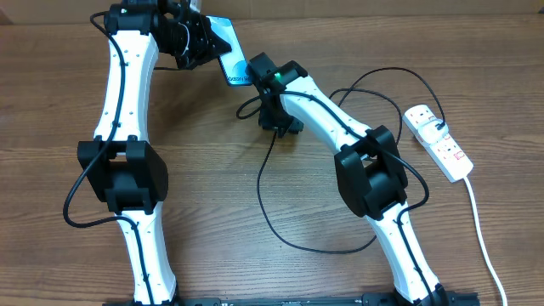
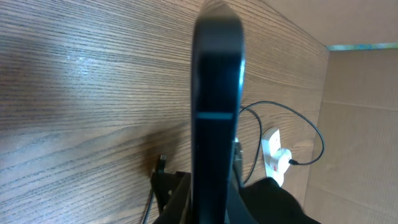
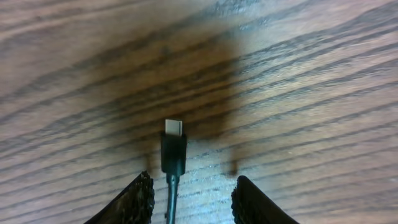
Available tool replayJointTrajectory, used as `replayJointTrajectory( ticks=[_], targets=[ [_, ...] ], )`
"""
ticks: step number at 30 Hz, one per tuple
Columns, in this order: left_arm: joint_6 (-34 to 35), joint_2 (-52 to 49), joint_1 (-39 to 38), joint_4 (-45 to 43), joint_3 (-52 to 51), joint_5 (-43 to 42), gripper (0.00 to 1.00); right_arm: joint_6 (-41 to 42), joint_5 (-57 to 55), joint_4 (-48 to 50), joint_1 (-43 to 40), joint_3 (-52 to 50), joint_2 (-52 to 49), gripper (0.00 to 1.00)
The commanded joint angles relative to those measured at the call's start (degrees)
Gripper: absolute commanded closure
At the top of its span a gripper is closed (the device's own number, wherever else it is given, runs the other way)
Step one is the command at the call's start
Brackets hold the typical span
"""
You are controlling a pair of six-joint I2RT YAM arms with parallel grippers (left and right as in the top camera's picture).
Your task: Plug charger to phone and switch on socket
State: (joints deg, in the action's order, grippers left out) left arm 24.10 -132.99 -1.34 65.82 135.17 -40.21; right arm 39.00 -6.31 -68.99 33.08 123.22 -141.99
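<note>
The phone point(image 1: 228, 53) is held off the table at the back, with my left gripper point(image 1: 202, 44) shut on it. The left wrist view shows it edge-on as a dark slab point(image 2: 216, 118) running up from the jaws. The charger's black cable point(image 1: 263, 191) loops over the table. Its metal-tipped plug point(image 3: 173, 146) lies flat on the wood. My right gripper point(image 3: 193, 190) hangs low over the plug, open, one finger on each side and neither touching the cable. In the overhead view this gripper point(image 1: 280, 126) is just right of the phone. The white socket point(image 1: 438, 140) lies at the far right.
The socket's thick white cord point(image 1: 480, 229) runs down the right side toward the front edge. A cardboard wall point(image 2: 360, 124) stands behind the socket point(image 2: 273, 155). Both arms' bases are at the table's front edge.
</note>
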Motion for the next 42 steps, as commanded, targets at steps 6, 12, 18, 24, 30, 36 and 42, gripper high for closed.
replayJointTrajectory(
  ticks=[6, 12, 18, 24, 30, 36, 42],
  targets=[
    [0.55, 1.86, 0.37, -0.07, 1.38, -1.11, 0.96, 0.2, 2.78, -0.22, -0.02, 0.48, -3.48, 0.65],
    [0.52, 1.86, 0.37, -0.09, 1.38, -1.11, 0.96, 0.2, 2.75, -0.22, -0.02, 0.48, -3.5, 0.75],
    [0.55, 1.86, 0.37, -0.07, 1.38, -1.11, 0.96, 0.02, 2.34, 0.35, -0.09, 0.48, -3.5, 0.8],
    [0.55, 1.86, 0.37, -0.07, 1.38, -1.11, 0.96, 0.04, 2.34, 0.7, -0.09, 0.48, -3.5, 0.8],
    [0.55, 1.86, 0.37, -0.02, 1.38, -1.16, 0.96, 0.02, 2.32, 1.68, -0.09, 0.48, -3.54, 0.79],
    [0.31, 1.86, 0.37, 0.04, 1.38, -1.16, 0.96, 0.02, 1.99, 2.36, -0.09, 0.48, -3.54, 0.79],
    [0.31, 1.86, 0.37, 0.15, 1.38, -1.16, 0.96, 0.0, 1.05, 2.12, -0.09, 0.48, -3.54, 0.79]
  ],
)
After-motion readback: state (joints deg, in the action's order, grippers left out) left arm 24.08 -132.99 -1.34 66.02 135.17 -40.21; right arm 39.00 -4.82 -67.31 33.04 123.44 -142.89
